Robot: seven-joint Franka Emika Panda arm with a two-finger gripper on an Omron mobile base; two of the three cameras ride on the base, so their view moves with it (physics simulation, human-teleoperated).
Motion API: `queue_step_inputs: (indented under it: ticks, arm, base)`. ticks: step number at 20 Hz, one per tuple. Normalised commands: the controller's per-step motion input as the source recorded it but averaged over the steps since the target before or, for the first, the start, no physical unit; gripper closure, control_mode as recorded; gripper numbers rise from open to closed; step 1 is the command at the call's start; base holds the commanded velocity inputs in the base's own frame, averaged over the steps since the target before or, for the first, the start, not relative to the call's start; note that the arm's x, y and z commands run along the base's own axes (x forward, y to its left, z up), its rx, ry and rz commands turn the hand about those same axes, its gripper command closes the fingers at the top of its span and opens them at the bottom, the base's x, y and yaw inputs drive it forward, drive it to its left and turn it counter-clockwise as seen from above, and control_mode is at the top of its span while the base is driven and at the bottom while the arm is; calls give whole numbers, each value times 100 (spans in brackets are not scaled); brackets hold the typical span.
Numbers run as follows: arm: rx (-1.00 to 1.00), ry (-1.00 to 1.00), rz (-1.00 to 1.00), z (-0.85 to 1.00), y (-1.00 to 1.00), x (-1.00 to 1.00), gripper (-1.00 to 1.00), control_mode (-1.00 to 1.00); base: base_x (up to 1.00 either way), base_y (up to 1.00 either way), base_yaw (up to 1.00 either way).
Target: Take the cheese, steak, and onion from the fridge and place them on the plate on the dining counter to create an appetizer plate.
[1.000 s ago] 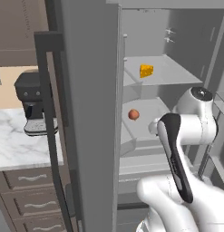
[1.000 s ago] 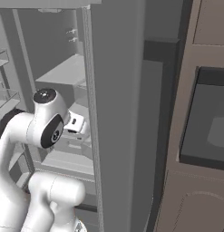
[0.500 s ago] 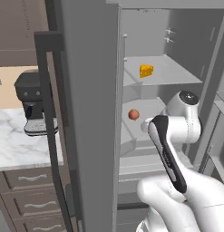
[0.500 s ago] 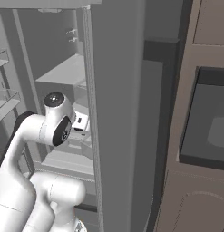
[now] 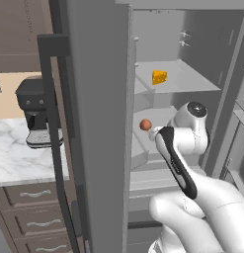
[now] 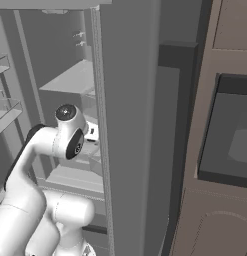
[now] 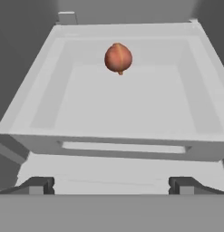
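Hand view: onion [image 7: 118,58] beyond spread fingertips [image 7: 37,185]

The fridge [image 5: 99,123] stands open. The cheese [image 5: 159,77] sits on an upper shelf [image 5: 192,81], at about one o'clock from the onion [image 5: 145,125], which lies in a tray [image 7: 118,108] one level lower, toward its back wall. A coffee machine [image 5: 34,113] stands on the counter [image 5: 20,163] left of the fridge door, above drawers [image 5: 32,217]. A built-in microwave [image 6: 230,140] sits right of the fridge.
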Motion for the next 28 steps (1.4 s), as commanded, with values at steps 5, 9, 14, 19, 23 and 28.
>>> queue_step_inputs:
  ticks: [5,9,14,19,23,28]
  arm:
    - [0,-1,0,0,0,52,-100,-100]
    - [0,0,0,-2,0,48,-100,-100]
    - [0,0,0,-17,0,37,-100,-100]
    - [0,0,0,-34,0,28,-100,-100]
    - [0,0,0,-10,0,31,-100,-100]
    - [0,0,0,0,0,39,-100,-100]
  base:
    - [0,0,0]
    - [0,0,0]
    - [0,0,0]
    - [0,0,0]
    - [0,0,0]
    - [0,0,0]
